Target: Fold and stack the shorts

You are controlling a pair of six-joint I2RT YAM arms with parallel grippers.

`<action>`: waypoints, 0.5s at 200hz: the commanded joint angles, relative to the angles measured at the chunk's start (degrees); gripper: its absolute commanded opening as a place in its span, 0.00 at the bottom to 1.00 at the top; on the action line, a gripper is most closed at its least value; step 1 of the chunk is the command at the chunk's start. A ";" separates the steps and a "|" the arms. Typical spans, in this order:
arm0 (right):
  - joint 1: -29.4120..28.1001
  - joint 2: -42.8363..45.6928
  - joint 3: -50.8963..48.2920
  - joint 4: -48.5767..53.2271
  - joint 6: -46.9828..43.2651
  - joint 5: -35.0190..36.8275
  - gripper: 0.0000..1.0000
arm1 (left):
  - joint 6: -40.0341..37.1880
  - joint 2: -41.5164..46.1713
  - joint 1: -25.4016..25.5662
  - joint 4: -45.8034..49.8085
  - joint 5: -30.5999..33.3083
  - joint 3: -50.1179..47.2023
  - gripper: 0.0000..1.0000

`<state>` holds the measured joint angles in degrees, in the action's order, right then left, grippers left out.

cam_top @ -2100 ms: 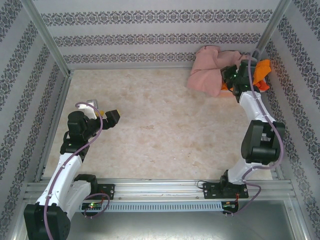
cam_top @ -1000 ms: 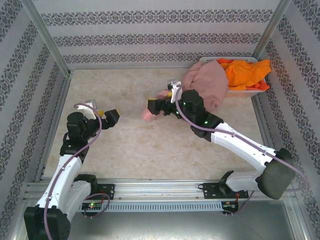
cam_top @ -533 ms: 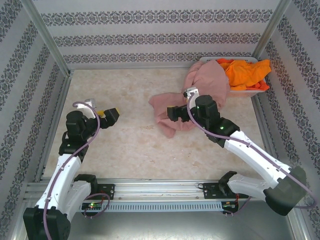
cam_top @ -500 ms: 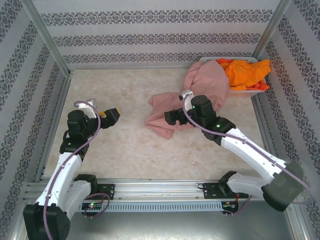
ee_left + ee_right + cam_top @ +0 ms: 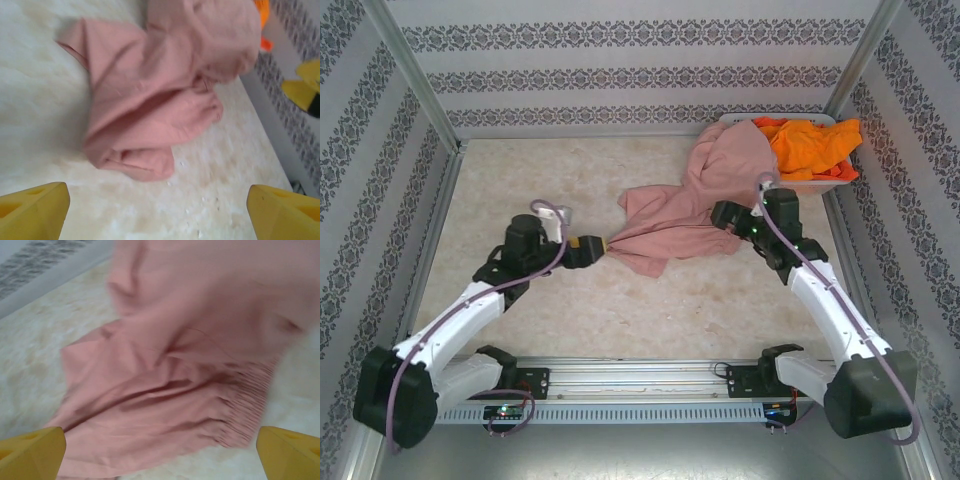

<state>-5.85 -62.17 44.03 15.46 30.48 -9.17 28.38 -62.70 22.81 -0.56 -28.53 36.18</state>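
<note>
Well, the dusty pink soft cloth shorts [image 5: 670, 215] lie in a crumpled heap on the pale stone-look table [image 5: 540, 150], not flat at all. Their far end hangs over the rim of the white plastic mesh basket [image 5: 800, 186] in the back right corner, where the bright orange cloth shorts [image 5: 810, 145] are piled.

The left gripper [image 5: 592, 245] sits just beside the near left tip of the pink shorts. Its yellow fingers [image 5: 35, 210] are spread wide with nothing between them. The right gripper [image 5: 725, 214] is over the right side of the pink cloth, near the stretchy waistband [image 5: 245, 405]. It is wide open too and holds nothing.

I think trouble could come from the part resting on the basket. If an arm pulls the shorts flat, the cloth may catch on the rim and tip the basket, or drag the orange shorts out. A pinch into the heap could also grab two layers, and then the fold would come out lumpy.
</note>
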 commanded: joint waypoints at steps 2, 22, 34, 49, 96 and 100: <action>2.70 0.43 -3.12 0.57 6.02 -1.66 0.98 | -5.72 -5.92 4.80 0.86 3.42 4.26 0.88; 3.56 -0.30 -4.51 -0.11 6.78 -2.57 0.98 | -10.42 -11.94 7.99 4.97 6.71 7.81 0.86; 3.65 -0.62 -4.95 -0.22 6.55 -2.70 0.98 | -12.75 -15.44 9.16 7.40 9.89 9.89 0.86; 3.82 -1.01 -5.35 -0.22 5.89 -2.39 0.98 | -13.71 -19.72 9.36 8.66 12.88 12.02 0.85; 4.87 -4.09 -6.16 -1.18 5.53 -1.91 0.98 | -15.28 -29.68 9.78 5.19 16.78 15.50 0.79; 4.88 -4.45 -6.07 -1.26 5.63 -2.17 0.98 | -15.60 -30.48 9.78 5.42 17.32 15.93 0.79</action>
<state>-1.93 -64.77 38.79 15.40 35.70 -10.61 16.40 -89.73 31.90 4.23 -15.59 49.52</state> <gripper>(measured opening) 0.978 0.798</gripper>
